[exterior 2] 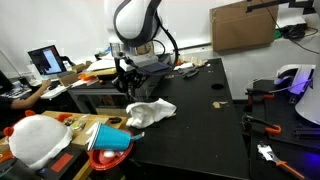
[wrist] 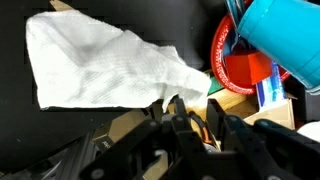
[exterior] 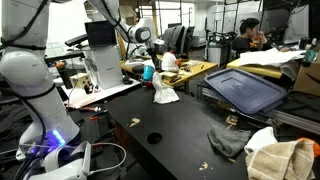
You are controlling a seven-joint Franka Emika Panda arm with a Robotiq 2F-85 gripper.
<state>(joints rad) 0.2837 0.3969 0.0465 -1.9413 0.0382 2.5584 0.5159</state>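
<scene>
A crumpled white cloth (exterior 2: 150,112) lies on the black table (exterior 2: 200,120) near its edge; it also shows in an exterior view (exterior: 165,93) and fills the upper left of the wrist view (wrist: 100,65). My gripper (exterior 2: 127,90) hovers just above the cloth's corner, by the table edge, and it also shows in an exterior view (exterior: 160,68). In the wrist view the two fingers (wrist: 195,102) stand slightly apart with bare wood visible between them. The cloth's tip touches the left finger but is not clamped.
A blue cup (wrist: 280,35) lies on its side over a red round object (wrist: 245,70) on the wooden bench next to the table. A white domed object (exterior 2: 35,140) sits there too. A grey rag (exterior: 228,140) and a blue bin lid (exterior: 245,88) lie farther along.
</scene>
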